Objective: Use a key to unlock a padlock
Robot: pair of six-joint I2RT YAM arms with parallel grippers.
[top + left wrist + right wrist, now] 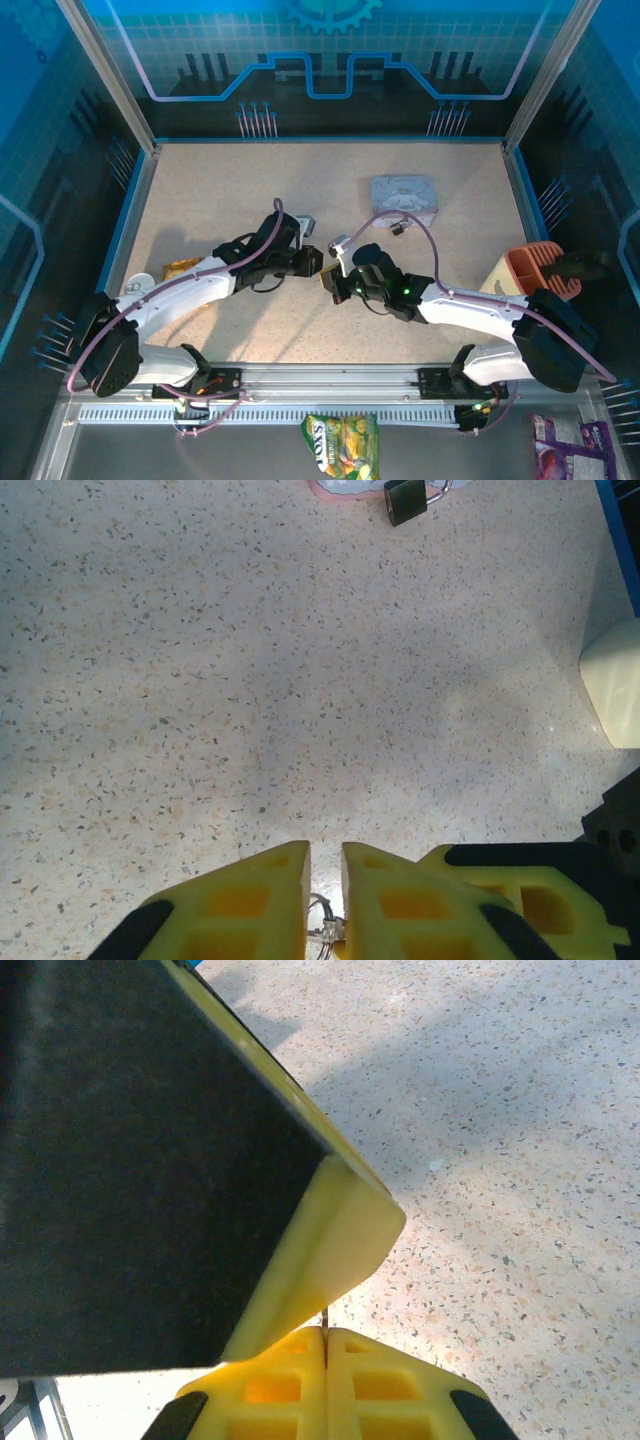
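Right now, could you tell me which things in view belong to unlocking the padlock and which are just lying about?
For the job:
padlock
key, pinched in the right tool

Lying about:
pale blue tin
orange-yellow snack packet
green packet
purple packet
orange-and-cream object

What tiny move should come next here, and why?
Probably the left gripper should close: the right one pinches the key, and the left gripper still looks slightly open around it. The padlock lies untouched beside the tin.
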